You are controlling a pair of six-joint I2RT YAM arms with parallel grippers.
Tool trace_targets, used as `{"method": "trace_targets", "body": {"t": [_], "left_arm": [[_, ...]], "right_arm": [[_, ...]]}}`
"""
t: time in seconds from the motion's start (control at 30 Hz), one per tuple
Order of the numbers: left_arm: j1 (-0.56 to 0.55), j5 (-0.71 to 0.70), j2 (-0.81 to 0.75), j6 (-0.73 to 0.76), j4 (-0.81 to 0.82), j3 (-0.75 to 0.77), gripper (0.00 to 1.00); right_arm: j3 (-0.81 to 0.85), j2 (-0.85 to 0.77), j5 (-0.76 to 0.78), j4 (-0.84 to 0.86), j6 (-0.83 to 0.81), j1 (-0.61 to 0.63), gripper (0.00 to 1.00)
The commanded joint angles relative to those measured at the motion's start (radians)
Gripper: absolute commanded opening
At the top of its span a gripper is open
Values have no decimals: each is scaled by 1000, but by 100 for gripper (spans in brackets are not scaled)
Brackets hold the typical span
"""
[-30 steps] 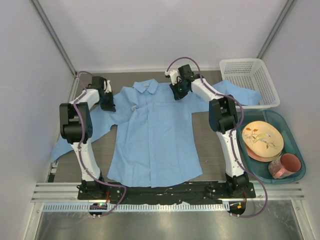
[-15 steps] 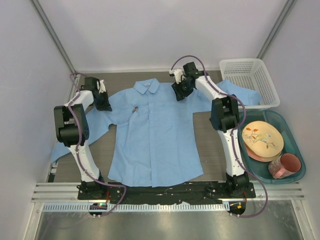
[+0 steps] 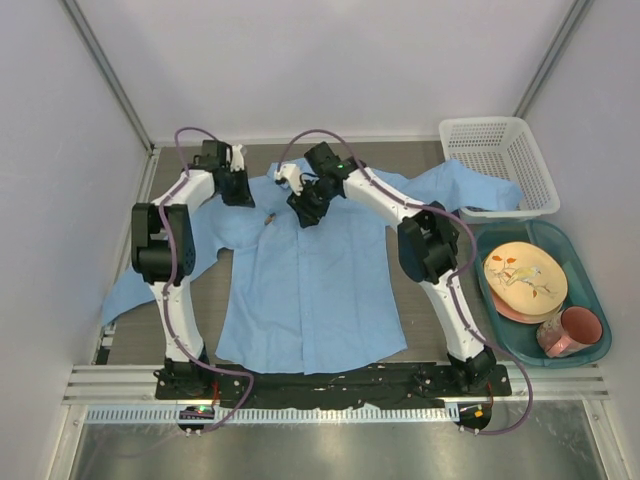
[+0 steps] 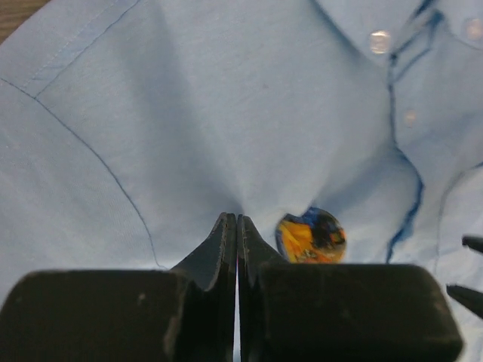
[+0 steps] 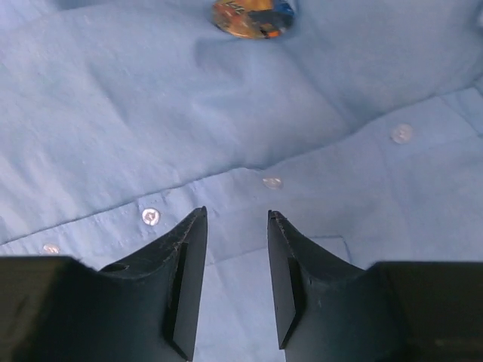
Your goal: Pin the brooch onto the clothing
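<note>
The light blue shirt (image 3: pixel 310 290) lies spread flat on the table, collar at the far side. The small orange-gold brooch (image 3: pixel 270 216) rests on its left chest, near the placket. My left gripper (image 3: pixel 248 198) is at the left shoulder; in the left wrist view it (image 4: pixel 238 219) is shut, with fabric creases converging at its tips, and the brooch (image 4: pixel 311 235) lies just right of them. My right gripper (image 3: pixel 299 212) is open and empty over the button placket (image 5: pixel 272 182), with the brooch (image 5: pixel 253 16) ahead of its tips (image 5: pixel 235 215).
A white mesh basket (image 3: pixel 497 165) stands at the back right, with the shirt's right sleeve lying against it. A teal bin (image 3: pixel 592 290) at the right holds a plate (image 3: pixel 525 277) and a pink mug (image 3: pixel 570 332).
My right gripper has swung left from the shirt's right shoulder to the placket below the collar. My left gripper has moved right from the sleeve to the left shoulder by the brooch.
</note>
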Motion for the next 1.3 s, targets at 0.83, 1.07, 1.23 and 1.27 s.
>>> {"method": "trace_targets", "body": {"t": [0.83,1.07,1.23,1.27], "left_arm": [[89,-86,258,42,-204,251,0],[87,105,48,168,-148,145,23],[72,170,-84,261,-205,4,39],[42,162,-101,265,-211,-15,43]], "right_arm": [[-208,-38,36,-163,-201,-32,44],[-1,-39,-24,-193,-118,-60,51],[16,-16,26,-143,-37,-60,51],[19,-7,40,-132,-24,-61,51]]}}
